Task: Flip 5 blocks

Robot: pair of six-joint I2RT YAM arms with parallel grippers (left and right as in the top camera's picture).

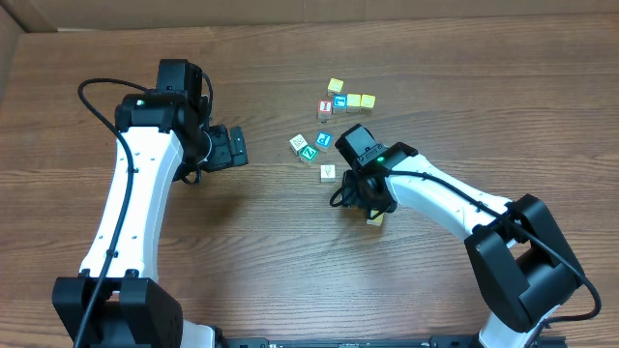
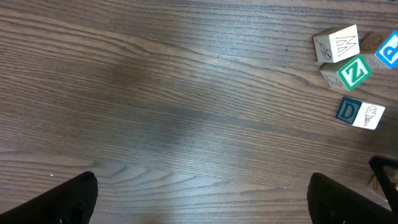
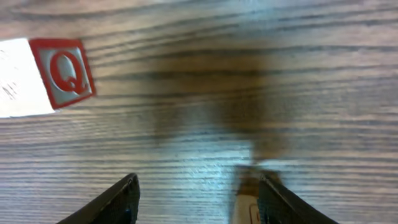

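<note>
The Z block lies mid-table, green face up. The whitish W block sits close against its left and the P block just beside its right. The D block, white on top with a blue D on one side, sits apart, nearer the front. The cream block lies well apart from these, under the right gripper. That gripper's fingers are released: the block sits partly beneath one finger and not clamped. The left gripper hovers left of the group, its fingers spread wide on nothing.

The table is dark brown wood grain, matte, with a soft pale sheen in the wrist views. Its far edge meets tan cardboard. A second cluster of yellow, blue-letter and red-letter blocks lies beyond the group, short of that edge. Bare wood runs between the left gripper and the W block, and across the front between the two arms.
</note>
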